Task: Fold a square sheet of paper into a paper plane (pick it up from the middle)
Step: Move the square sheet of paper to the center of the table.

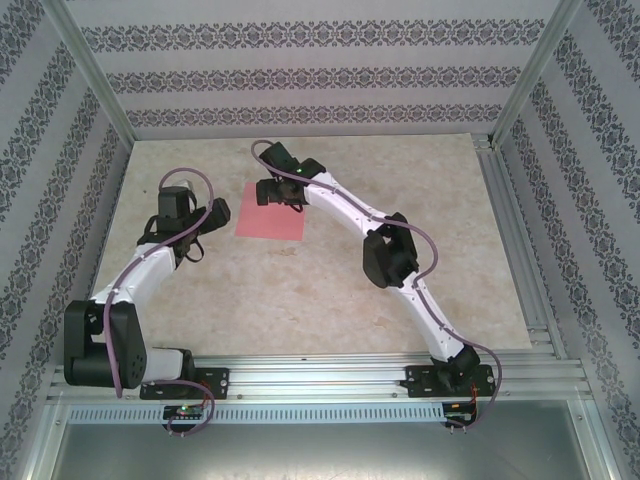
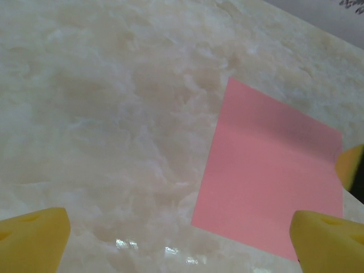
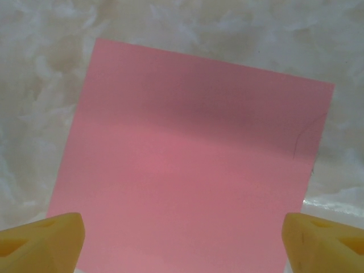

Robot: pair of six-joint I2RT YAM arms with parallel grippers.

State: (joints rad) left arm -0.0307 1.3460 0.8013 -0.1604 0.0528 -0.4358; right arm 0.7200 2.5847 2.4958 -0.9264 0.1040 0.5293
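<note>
When seen from the top, the paper [image 1: 270, 222] lies flat on the desk [image 1: 330, 290], left of the middle. Just left of it are the left fingers [image 1: 208, 215], and the right fingers [image 1: 268, 190] hang over its far edge.

From the left wrist, the yellow fingers stand wide apart, with the paper by one of them.

From the right wrist, the fingers stand wide over the paper.
</note>
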